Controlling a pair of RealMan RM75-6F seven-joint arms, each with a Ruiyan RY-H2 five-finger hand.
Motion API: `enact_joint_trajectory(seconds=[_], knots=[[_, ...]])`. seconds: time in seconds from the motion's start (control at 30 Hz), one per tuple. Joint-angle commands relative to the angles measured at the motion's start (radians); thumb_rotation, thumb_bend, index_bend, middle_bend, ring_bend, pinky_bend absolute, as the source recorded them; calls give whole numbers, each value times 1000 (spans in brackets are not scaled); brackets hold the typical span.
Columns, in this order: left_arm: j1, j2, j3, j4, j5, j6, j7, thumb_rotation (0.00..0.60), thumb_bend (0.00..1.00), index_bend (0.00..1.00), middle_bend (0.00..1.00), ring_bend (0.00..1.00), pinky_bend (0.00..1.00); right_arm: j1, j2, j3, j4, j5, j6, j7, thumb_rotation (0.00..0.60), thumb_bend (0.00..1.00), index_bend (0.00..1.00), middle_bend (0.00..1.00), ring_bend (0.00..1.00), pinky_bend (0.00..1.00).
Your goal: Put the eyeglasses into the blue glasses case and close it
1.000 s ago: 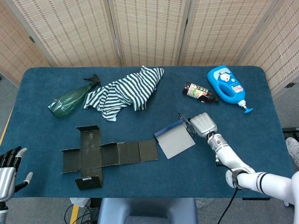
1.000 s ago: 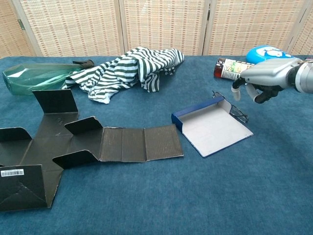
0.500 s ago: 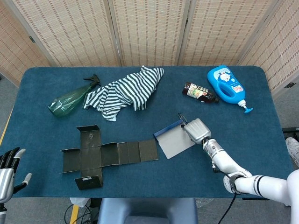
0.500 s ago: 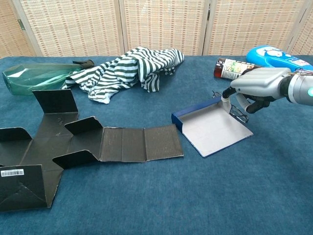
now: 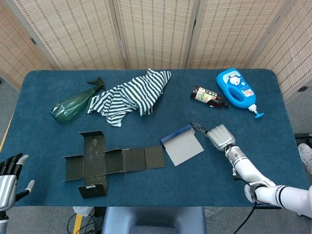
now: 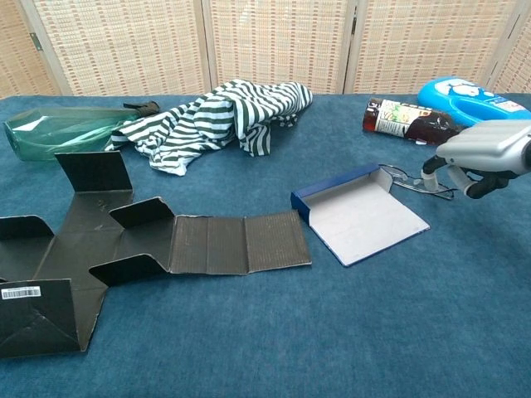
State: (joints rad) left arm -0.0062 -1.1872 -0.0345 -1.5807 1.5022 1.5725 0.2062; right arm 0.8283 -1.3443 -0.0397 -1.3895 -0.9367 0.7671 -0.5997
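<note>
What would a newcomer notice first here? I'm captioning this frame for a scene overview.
Probably the right hand touching the eyeglasses just right of the open blue glasses case at mid-table. Next, the flattened black cardboard box front left and the striped cloth behind it.

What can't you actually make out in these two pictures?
- eyeglasses: too thin in either view to tell whether the right hand pinches them or only touches them.
- left hand: cut off by the head view's edge, absent from the chest view.
- blue glasses case: lies open; no underside shows.
</note>
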Motion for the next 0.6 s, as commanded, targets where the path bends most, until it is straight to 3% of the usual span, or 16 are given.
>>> enact_joint_trajectory(seconds=[0.03,0.27,0.37,0.43,0.53,0.6], knots=[[2,2,0,0,-2,1,1,600,319,167,140,148,188,-4,-4,-4,43,26,-10,-6,600,1000,326,830,882,923],[4,5,0,-2,-5,3,3,600,320,167,140,148,189,-2,-28,32,151,93,-12,2,600,978,326,827,882,923],[4,5,0,-4,-6,3,5,600,319,167,140,149,188,-13,-21,60,128,65,4,62,600,769,326,826,883,923],[3,6,0,-6,-4,2,7,600,319,167,140,149,188,-21,-18,71,115,30,29,88,600,555,326,829,892,923],[0,5,-1,-9,-1,-1,8,600,320,167,140,149,188,-29,-34,81,125,-7,62,107,600,314,326,838,907,923],[-1,5,-1,-10,0,-1,9,600,319,167,140,148,188,-30,-51,82,147,-19,67,104,600,262,326,841,914,924]])
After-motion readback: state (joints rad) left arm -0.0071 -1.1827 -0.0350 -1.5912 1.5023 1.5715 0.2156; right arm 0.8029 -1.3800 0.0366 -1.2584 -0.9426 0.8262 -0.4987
